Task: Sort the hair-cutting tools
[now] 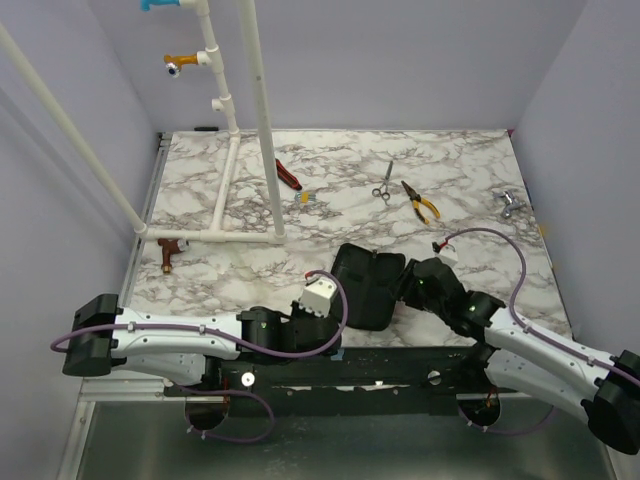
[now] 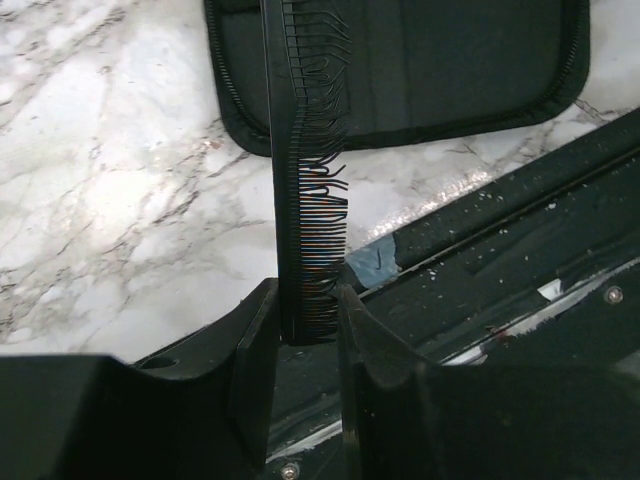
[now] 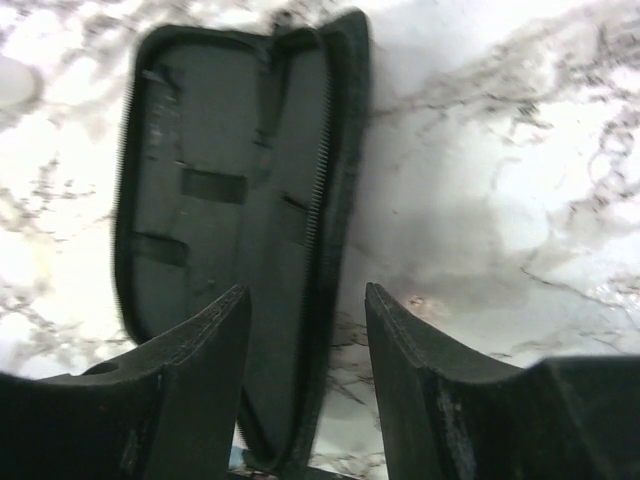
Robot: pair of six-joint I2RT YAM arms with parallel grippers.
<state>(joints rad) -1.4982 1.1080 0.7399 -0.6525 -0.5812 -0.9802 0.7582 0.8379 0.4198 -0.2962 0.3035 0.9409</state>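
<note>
A long black comb (image 2: 315, 200) stands between the fingers of my left gripper (image 2: 305, 330), which is shut on its lower end. The comb's far end reaches over an open black zip case (image 2: 450, 60). In the top view the left gripper (image 1: 340, 315) is at the case's near left corner. My right gripper (image 3: 308, 330) is open, its fingers on either side of the case's (image 3: 220, 200) zipped right edge without touching it. From above, that gripper (image 1: 398, 285) is at the case's (image 1: 362, 285) right side. Silver scissors (image 1: 383, 188) lie far back on the marble table (image 1: 470, 165).
Yellow-handled pliers (image 1: 422, 203) lie right of the scissors, and a red-and-black tool (image 1: 288, 175) lies by a white pipe frame (image 1: 262, 120) at the back left. A small silver item (image 1: 510, 203) is at the far right and a brown fitting (image 1: 167, 250) at the left edge.
</note>
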